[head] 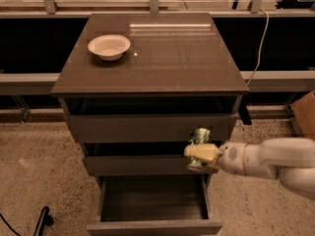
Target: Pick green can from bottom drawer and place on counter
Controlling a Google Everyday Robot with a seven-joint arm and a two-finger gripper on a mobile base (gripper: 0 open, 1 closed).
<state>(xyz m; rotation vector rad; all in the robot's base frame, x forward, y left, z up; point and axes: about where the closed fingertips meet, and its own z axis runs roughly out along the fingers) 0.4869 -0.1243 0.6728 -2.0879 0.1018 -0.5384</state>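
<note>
Your gripper [199, 152] is clamped on the green can [201, 135], holding it above the right rear corner of the open bottom drawer [155, 227]. The counter [167, 63], higher above that drawer, carries a white bowl [109, 46].
</note>
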